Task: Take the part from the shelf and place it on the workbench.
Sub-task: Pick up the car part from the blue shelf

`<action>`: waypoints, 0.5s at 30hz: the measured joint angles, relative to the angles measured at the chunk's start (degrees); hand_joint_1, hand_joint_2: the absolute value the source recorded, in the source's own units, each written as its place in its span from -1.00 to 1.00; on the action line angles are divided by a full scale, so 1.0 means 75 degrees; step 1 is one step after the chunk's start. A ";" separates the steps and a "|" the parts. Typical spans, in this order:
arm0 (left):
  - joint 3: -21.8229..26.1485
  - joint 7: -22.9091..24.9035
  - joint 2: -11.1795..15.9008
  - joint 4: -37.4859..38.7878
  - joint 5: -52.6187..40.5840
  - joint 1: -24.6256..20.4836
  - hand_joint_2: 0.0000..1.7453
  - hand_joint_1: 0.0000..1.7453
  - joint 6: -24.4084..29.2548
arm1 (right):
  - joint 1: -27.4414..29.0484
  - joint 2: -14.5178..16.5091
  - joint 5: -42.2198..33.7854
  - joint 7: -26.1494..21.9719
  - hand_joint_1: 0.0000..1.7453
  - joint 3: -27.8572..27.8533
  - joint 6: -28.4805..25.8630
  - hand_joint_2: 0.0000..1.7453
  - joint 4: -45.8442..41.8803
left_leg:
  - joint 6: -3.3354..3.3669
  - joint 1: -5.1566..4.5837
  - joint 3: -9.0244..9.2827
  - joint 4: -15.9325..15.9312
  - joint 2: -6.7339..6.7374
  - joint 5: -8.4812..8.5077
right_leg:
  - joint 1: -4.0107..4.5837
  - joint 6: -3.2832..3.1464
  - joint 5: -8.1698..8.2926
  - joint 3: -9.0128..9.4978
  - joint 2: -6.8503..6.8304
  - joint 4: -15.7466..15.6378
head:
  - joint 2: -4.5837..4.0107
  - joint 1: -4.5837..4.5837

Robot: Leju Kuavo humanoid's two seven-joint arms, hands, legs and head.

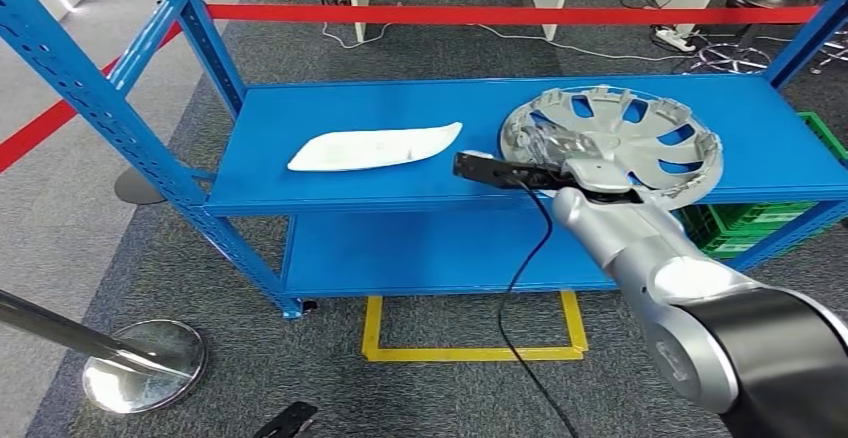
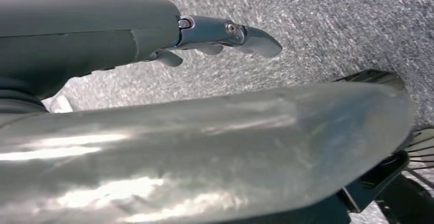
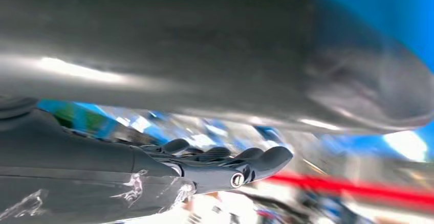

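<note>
Step in hand: reaching for the part, pickup not confirmed. The silver wheel cover [image 1: 612, 142] lies on the top level of the blue shelf [image 1: 350, 108], at its right end, rim overhanging the front edge. The right robot hand [image 1: 560, 150] rests over the cover's near-left rim; whether it grips cannot be told. The left robot hand [image 2: 220, 37] hangs over the floor, fingers extended, holding nothing. A white curved panel [image 1: 375, 146] lies well apart. Next: secure the rim, lift clear.
</note>
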 joint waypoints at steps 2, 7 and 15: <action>0.0139 -0.0135 0.0035 0.0000 0.0210 0.0080 -1.00 -1.00 0.0058 | -0.0450 0.0267 -0.0331 -0.0401 -1.00 0.0000 -0.0303 -1.00 -0.0269 | -0.0007 0.0001 -0.0010 0.0000 0.0007 0.0005 | 0.0001 -0.0009 0.0006 -0.0022 0.0011 0.0003 | 0.0000 -0.0003; 0.0447 -0.0313 0.0106 0.0000 0.0429 0.0309 -1.00 -1.00 0.0144 | -0.1224 0.0734 -0.1682 -0.0635 -1.00 0.0077 -0.0889 -1.00 -0.1616 | -0.0012 0.0016 -0.0012 -0.0001 -0.0012 0.0008 | 0.0026 -0.0031 -0.0009 -0.0020 -0.0025 0.0002 | 0.0000 -0.0001; 0.0607 -0.0303 0.0143 0.0000 0.0381 0.0335 -1.00 -1.00 0.0118 | -0.1358 0.0736 -0.2404 -0.0278 -1.00 0.0797 -0.0944 -0.50 -0.2714 | -0.0013 0.0012 -0.0009 0.0000 -0.0001 0.0005 | 0.0021 -0.0022 0.0004 -0.0013 -0.0011 -0.0009 | 0.0000 0.0000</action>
